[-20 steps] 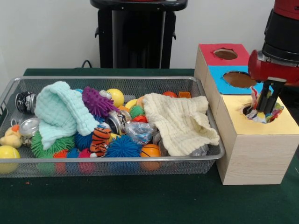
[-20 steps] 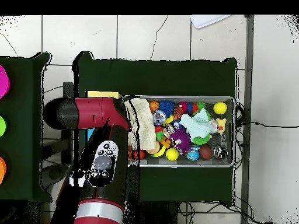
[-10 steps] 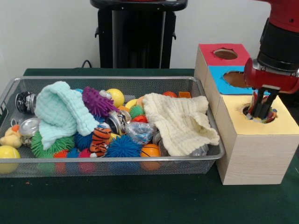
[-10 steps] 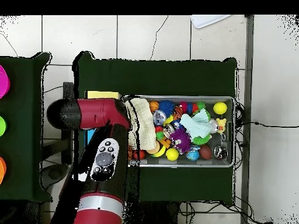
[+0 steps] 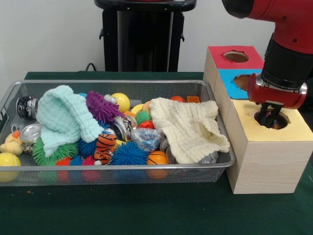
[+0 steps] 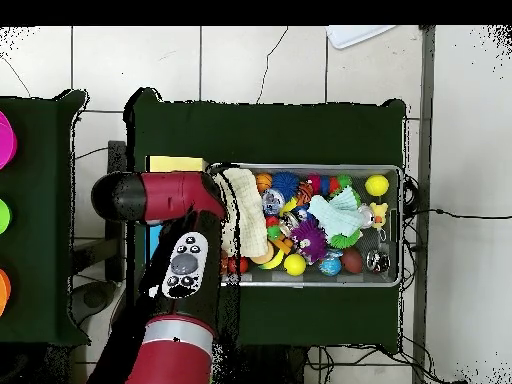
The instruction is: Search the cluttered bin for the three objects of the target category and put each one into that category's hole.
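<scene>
My gripper hangs over the hole in the yellow top of the wooden sorting box, its fingertips at the hole's rim. The fingers stand slightly apart with a bit of the crinkly item visible between them. The box also has a blue-topped hole and a red-topped hole behind. The wire bin holds a cream cloth, a mint cloth, a purple spiky ball, a tiger toy and several balls. In the overhead view the arm covers the box and hides the gripper.
The bin lies close beside the sorting box on green felt. A black stand rises behind the bin. A yellow ball and a small duck sit at the bin's left end.
The colourful crinkly item held over the yellow hole a second ago has gone down into the hole. The gripper has lowered slightly and the arm has swung leftward.
</scene>
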`<move>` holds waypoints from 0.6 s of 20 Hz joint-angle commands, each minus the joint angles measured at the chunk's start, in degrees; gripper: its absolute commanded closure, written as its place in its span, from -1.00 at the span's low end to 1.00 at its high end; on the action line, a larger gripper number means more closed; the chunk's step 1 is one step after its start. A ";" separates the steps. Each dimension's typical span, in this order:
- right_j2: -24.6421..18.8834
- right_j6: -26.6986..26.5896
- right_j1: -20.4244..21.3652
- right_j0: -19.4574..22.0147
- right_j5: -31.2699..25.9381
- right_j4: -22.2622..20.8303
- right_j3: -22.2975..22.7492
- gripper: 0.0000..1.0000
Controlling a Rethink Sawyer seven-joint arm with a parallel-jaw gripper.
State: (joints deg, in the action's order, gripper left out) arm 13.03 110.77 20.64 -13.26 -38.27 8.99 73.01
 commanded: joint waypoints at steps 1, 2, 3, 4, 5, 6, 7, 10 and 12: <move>-7.07 7.81 -5.47 2.58 -0.52 1.91 2.38 1.00; -7.19 7.91 -5.98 2.66 -0.01 2.06 2.16 1.00; -7.35 7.82 -6.25 2.79 0.36 2.15 2.07 1.00; -7.49 7.80 -6.81 2.88 0.88 2.22 1.80 1.00; -7.48 7.84 -7.02 2.91 1.07 2.28 1.72 1.00; -7.62 7.65 -7.63 3.01 1.31 2.27 1.32 1.00; -7.69 7.46 -7.86 3.07 1.54 2.22 1.18 1.00; -7.82 7.38 -9.27 3.26 2.34 2.16 0.13 1.00; -7.90 7.64 -9.98 3.34 2.98 2.18 -0.32 1.00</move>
State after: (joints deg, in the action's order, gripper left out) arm 11.72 110.77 19.02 -11.91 -38.20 10.47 71.56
